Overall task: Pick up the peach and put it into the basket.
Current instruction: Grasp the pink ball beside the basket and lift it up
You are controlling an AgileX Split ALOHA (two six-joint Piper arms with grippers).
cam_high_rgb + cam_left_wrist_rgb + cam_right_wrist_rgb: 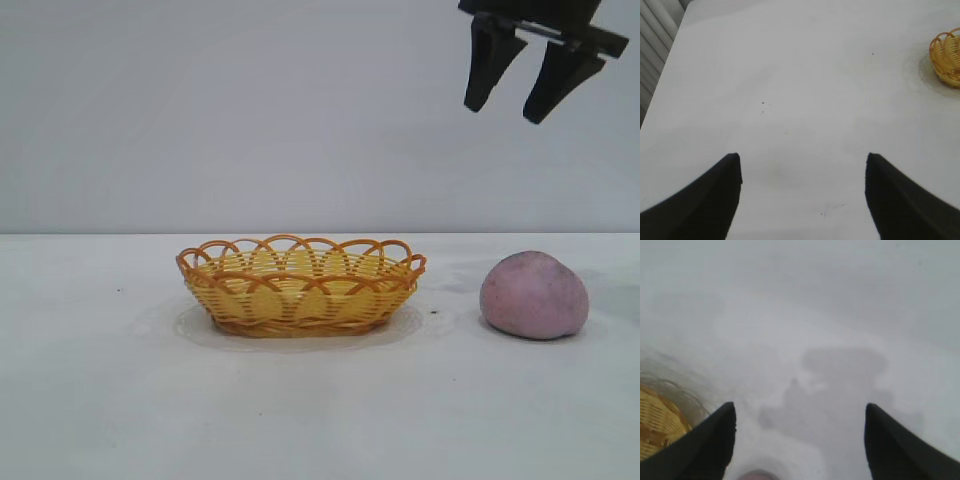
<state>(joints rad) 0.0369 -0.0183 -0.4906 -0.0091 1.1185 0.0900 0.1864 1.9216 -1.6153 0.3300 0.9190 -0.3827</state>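
Two things sat on the white desk (100, 400): the basket (300, 287) near the middle and the peach (534, 296) well apart from it toward the right arm's side, both resting on the surface and neither touched by anything. The basket held nothing that could be seen.

The right claw (518, 100) hung high above the desk, its fingers spread and empty, roughly over the gap between peach and basket but closer to the peach. In the right wrist view only a sliver of the peach (757, 475) showed between the fingers, with the basket (660, 425) off to one side. The left claw (802, 172) was also spread and empty, over bare desk, with the basket (947, 57) far off at the edge of its view; that arm looked parked.

The pickup had not yet begun, by my reading. The main risk lay in the descent: the claw did not seem centred on the peach, so a straight drop might have landed one finger on the rounded top and rolled it away. Its matte, curved sides could also have slipped from a shallow pinch, and a low carry could have clipped the basket's looped rim and shoved the light basket aside.
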